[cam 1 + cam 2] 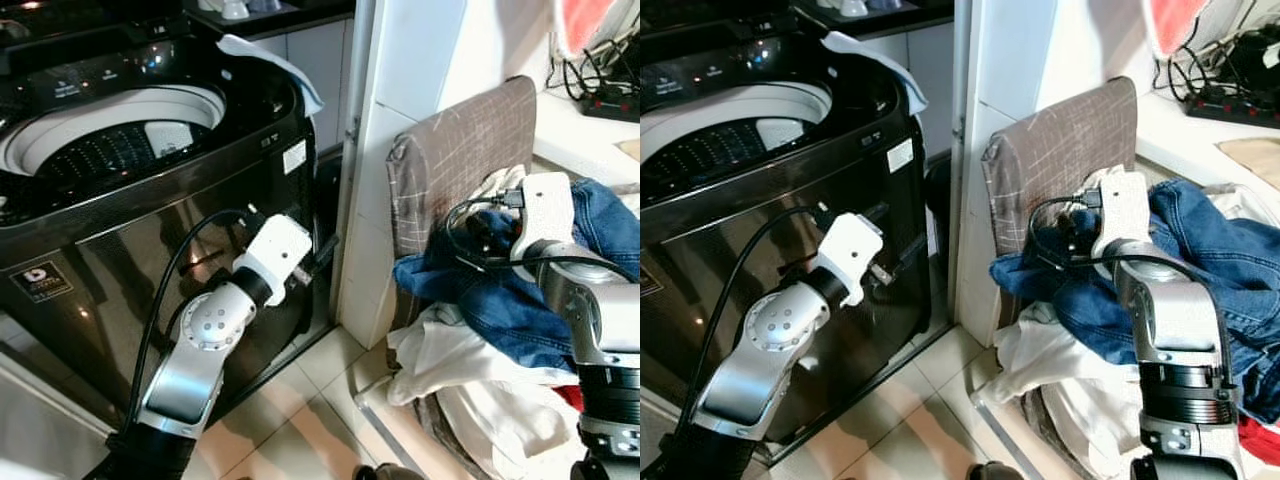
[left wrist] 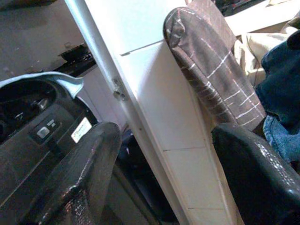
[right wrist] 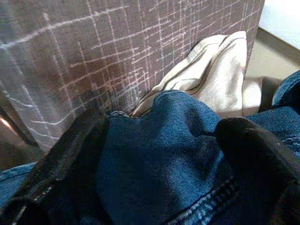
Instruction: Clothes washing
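A black top-loading washing machine point(image 1: 150, 230) stands at the left with its drum point(image 1: 110, 140) uncovered. At the right, a grey-brown checked chair point(image 1: 460, 150) holds blue jeans point(image 1: 510, 300), white clothes point(image 1: 450, 360) and a beige garment point(image 3: 206, 70). My right gripper point(image 1: 478, 236) reaches into the pile. Its fingers are open, one on each side of a raised fold of the jeans point(image 3: 159, 131). My left gripper point(image 1: 322, 252) hovers low in front of the machine's right corner, pointing toward the chair. It is open, with nothing between its fingers point(image 2: 79, 178).
A white tiled pillar point(image 1: 390, 150) stands between machine and chair. A white cloth point(image 1: 270, 60) lies on the machine's back right corner. A power strip with cables point(image 1: 605, 95) sits on the counter behind the chair. Tiled floor point(image 1: 300, 420) lies below.
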`<state>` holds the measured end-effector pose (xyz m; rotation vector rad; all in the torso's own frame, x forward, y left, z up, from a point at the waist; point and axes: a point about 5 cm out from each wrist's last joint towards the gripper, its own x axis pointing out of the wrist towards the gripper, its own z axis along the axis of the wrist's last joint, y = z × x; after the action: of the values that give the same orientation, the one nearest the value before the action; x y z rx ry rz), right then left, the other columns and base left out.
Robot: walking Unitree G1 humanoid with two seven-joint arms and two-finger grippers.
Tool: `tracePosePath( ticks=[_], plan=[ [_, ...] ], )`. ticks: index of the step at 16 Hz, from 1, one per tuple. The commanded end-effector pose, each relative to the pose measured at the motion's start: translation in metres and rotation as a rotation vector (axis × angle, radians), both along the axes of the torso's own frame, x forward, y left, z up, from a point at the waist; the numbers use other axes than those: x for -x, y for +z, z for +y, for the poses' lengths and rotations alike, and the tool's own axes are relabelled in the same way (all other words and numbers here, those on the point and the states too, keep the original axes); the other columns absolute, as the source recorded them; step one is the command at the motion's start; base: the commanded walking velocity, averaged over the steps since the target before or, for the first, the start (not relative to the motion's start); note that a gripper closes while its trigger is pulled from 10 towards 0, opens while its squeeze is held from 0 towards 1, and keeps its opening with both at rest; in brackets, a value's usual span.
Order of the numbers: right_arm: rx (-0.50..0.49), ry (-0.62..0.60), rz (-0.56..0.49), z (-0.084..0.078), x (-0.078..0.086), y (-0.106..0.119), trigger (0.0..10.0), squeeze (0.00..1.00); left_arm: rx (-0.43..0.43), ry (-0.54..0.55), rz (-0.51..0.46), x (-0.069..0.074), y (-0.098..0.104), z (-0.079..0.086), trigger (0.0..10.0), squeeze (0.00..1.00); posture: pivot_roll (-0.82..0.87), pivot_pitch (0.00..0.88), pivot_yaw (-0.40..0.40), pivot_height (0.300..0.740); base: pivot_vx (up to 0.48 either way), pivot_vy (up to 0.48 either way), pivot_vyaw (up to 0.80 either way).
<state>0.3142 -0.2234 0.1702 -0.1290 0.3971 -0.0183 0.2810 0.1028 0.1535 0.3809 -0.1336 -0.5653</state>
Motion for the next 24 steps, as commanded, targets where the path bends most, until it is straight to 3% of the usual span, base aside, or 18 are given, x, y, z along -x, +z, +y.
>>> tracePosePath(
  ticks=[1, 7, 8, 10, 11, 14, 15, 16, 17, 18, 21, 24],
  plan=[
    [0.01, 0.012, -0.01, 0.003, 0.005, 0.007, 10.0, 1.0, -0.005, 0.006, -0.015, 0.0, 0.005, 0.002, 10.0, 0.0, -0.11, 0.0, -0.021, 0.723, 0.0, 0.0, 0.0],
    [0.04, -0.034, -0.041, -0.01, 0.006, 0.02, 10.0, 1.0, -0.001, -0.01, -0.007, -0.001, 0.003, -0.003, 10.0, 0.0, -0.14, 0.0, -0.013, 0.723, 0.0, 0.0, 0.0],
    [0.015, -0.046, -0.041, -0.01, 0.006, 0.021, 10.0, 1.0, 0.0, -0.012, -0.007, -0.002, 0.004, -0.004, 10.0, 0.0, -0.14, 0.0, -0.013, 0.723, 0.0, 0.0, 0.0],
    [-0.159, -0.107, -0.013, -0.011, 0.004, 0.014, 10.0, 1.0, -0.002, -0.015, -0.007, -0.002, 0.003, -0.004, 10.0, 0.0, -0.14, 0.0, -0.01, 0.723, 0.0, 0.0, 0.0],
    [-0.262, -0.139, 0.055, -0.009, 0.006, 0.004, 10.0, 1.0, -0.002, -0.016, -0.006, -0.002, 0.003, -0.004, 10.0, 0.0, -0.14, 0.0, -0.01, 0.723, 0.0, 0.0, 0.0],
    [-0.22, -0.168, 0.119, -0.014, 0.012, -0.012, 10.0, 0.98, -0.003, -0.014, -0.005, -0.001, 0.004, -0.002, 10.0, 0.0, -0.13, 0.0, -0.01, 0.723, 0.0, 0.0, 0.0],
    [-0.11, -0.188, 0.13, -0.022, 0.016, -0.02, 10.0, 0.0, -0.002, -0.012, -0.003, -0.001, 0.004, -0.001, 10.0, 0.0, -0.13, 0.0, -0.01, 0.723, 0.0, 0.0, 0.0],
    [-0.052, -0.195, 0.137, -0.026, 0.017, -0.023, 10.0, 0.0, -0.002, -0.011, -0.003, -0.001, 0.004, -0.001, 10.0, 0.0, -0.13, 0.0, -0.01, 0.723, 0.0, 0.0, 0.0],
    [0.103, -0.206, 0.128, -0.036, 0.02, -0.025, 10.0, 0.0, -0.002, -0.011, -0.004, -0.001, 0.004, -0.001, 10.0, 0.0, -0.13, 0.0, -0.013, 0.723, 0.0, 0.0, 0.0],
    [0.343, -0.173, 0.09, -0.049, 0.022, -0.02, 10.0, 0.0, -0.001, -0.01, -0.005, -0.001, 0.004, -0.001, 10.0, 0.0, -0.13, 0.0, -0.014, 0.723, 0.0, 0.0, 0.0],
    [0.507, -0.104, 0.126, -0.069, 0.027, -0.023, 10.0, 0.0, 0.0, -0.016, 0.004, 0.0, 0.002, -0.003, 10.0, 0.0, -0.14, 0.0, -0.014, 0.723, 0.0, 0.0, 0.0],
    [0.483, -0.088, 0.218, -0.072, 0.033, -0.055, 10.0, 0.0, 0.003, -0.028, 0.006, 0.0, 0.001, -0.007, 10.0, 0.0, -0.15, 0.0, -0.015, 0.723, 0.0, 0.0, 0.0]
  ],
)
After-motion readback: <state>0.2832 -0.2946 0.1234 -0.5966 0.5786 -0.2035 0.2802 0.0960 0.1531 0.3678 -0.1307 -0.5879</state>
